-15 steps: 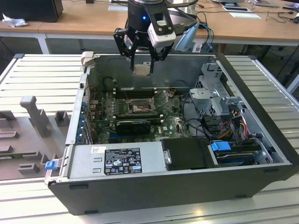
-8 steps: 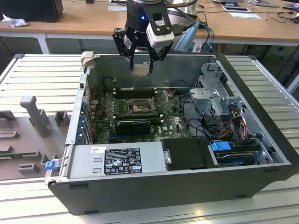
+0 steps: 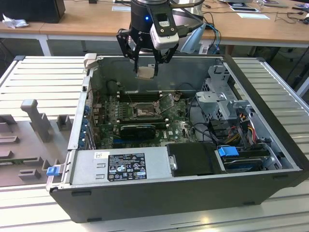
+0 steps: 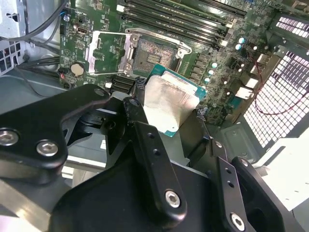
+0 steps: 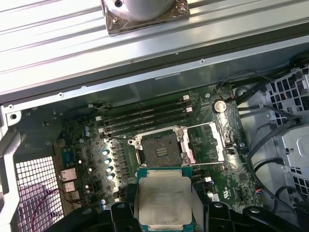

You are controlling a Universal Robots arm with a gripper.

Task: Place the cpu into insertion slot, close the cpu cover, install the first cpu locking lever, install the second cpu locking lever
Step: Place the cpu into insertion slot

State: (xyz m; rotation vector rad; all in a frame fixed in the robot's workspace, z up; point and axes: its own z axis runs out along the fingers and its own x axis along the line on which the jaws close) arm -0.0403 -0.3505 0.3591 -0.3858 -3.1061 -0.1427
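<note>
First wrist view: the small flat silvery square cpu [image 5: 164, 203] is not in yet.
Black claw [image 3: 146, 71] pinches it up over the empty silvery-framed insertion slot [image 5: 159, 147]; thin silvery cpu cover [image 5: 205, 142] lies open at the exterior view's right. All steps left.

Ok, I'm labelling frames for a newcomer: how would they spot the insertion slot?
Inside the open computer case, find the green motherboard. Beside its long black memory slots sits the insertion slot: a square, dark-centred socket, its cpu cover open alongside.
</note>
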